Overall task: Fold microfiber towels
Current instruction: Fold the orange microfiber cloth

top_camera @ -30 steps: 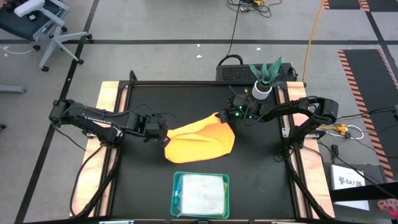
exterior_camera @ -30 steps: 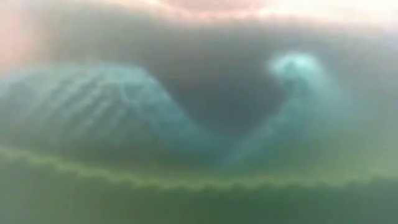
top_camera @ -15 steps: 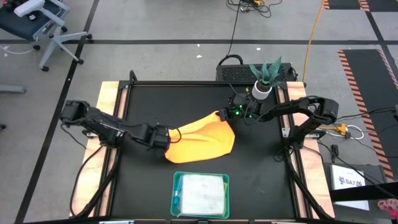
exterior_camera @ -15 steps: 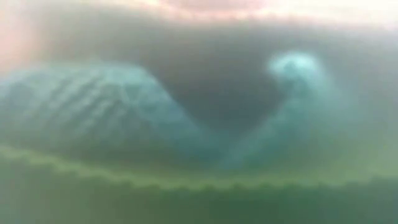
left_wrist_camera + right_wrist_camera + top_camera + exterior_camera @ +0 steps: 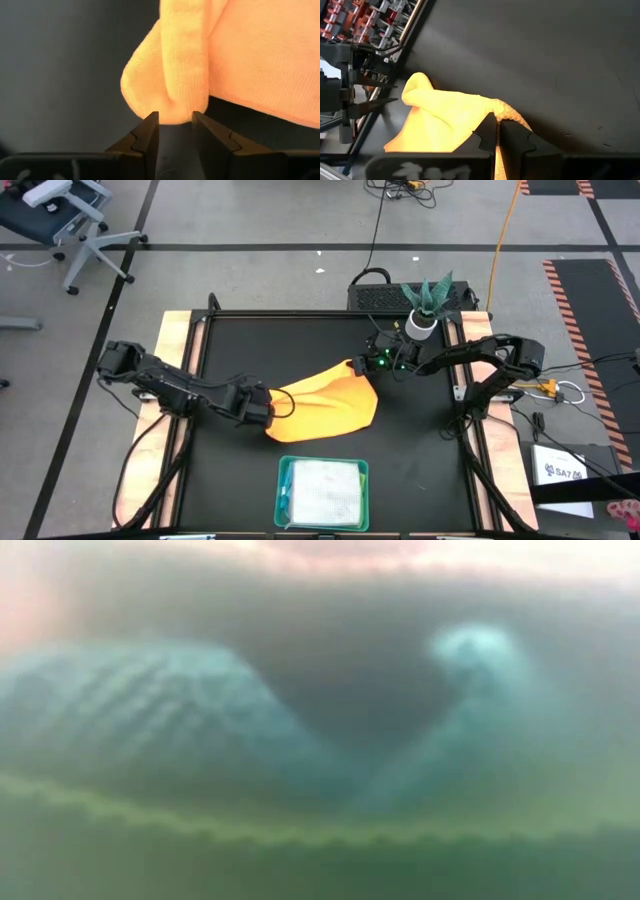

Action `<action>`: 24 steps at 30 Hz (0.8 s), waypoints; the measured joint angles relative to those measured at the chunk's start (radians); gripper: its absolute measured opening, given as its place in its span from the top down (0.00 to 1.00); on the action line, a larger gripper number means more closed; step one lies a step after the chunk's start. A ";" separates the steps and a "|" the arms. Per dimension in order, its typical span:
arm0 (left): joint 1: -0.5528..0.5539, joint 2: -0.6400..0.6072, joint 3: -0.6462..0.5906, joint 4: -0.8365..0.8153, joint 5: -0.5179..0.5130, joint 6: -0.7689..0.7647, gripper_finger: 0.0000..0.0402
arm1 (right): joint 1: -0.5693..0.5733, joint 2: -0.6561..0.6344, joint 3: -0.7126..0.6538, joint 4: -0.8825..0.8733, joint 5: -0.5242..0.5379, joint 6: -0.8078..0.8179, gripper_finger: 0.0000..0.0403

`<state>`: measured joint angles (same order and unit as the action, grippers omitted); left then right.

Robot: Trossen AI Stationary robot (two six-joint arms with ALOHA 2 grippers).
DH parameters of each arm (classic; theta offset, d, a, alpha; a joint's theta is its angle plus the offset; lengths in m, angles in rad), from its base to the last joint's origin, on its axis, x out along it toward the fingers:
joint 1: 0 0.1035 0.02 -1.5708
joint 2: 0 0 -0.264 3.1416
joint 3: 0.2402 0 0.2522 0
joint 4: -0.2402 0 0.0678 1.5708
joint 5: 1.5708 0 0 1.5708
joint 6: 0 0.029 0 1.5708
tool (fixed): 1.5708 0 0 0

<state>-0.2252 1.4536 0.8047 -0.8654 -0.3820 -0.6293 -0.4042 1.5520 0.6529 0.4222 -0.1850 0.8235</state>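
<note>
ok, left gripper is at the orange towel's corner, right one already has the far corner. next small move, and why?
Probably close the left gripper on the bunched corner of the yellow-orange towel. Its fingers stand apart with the fold right at their tips, not yet pinched. The right gripper is shut on the opposite corner, so both corners would then be held for a fold.

i'm looking at a lab or workshop: grey tiled floor, an office chair (image 5: 70,220), loose cables (image 5: 405,190), hazard-striped floor tape (image 5: 575,300), and a black table (image 5: 300,340) on a metal frame.
</note>
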 joint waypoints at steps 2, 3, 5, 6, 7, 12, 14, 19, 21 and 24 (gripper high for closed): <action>-0.020 0.000 0.000 0.007 -0.036 0.072 0.70 | 0.000 0.000 0.000 0.000 0.000 -0.005 0.99; -0.036 0.000 0.000 0.007 -0.072 0.134 0.70 | 0.000 0.000 0.000 0.000 0.000 -0.005 0.99; -0.064 0.000 0.000 0.008 -0.149 0.268 0.70 | 0.000 0.000 0.000 0.000 0.000 -0.010 0.99; -0.076 0.000 0.000 0.011 -0.173 0.325 0.70 | 0.000 0.000 0.000 0.000 0.000 -0.017 0.99; -0.084 0.000 0.000 0.019 -0.186 0.373 0.70 | 0.000 0.000 0.000 -0.001 0.000 -0.022 0.99; -0.095 0.000 0.000 0.125 -0.106 0.475 0.70 | 0.000 0.000 0.000 -0.001 0.000 -0.036 0.99; -0.094 0.000 -0.004 0.174 -0.077 0.478 0.70 | 0.000 0.000 0.000 -0.002 0.000 -0.046 0.99; -0.095 0.000 -0.042 0.188 -0.073 0.462 0.70 | 0.000 0.000 0.000 -0.002 0.000 -0.058 0.99; -0.097 0.000 -0.063 0.189 -0.073 0.444 0.70 | 0.000 0.000 0.000 -0.002 0.000 -0.058 0.99; -0.098 0.000 -0.082 0.187 -0.075 0.445 0.70 | 0.000 0.000 0.000 -0.001 0.000 -0.058 0.99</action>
<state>-0.3237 1.4532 0.7224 -0.6785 -0.4570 -0.1848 -0.4042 1.5520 0.6529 0.4210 -0.1848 0.7650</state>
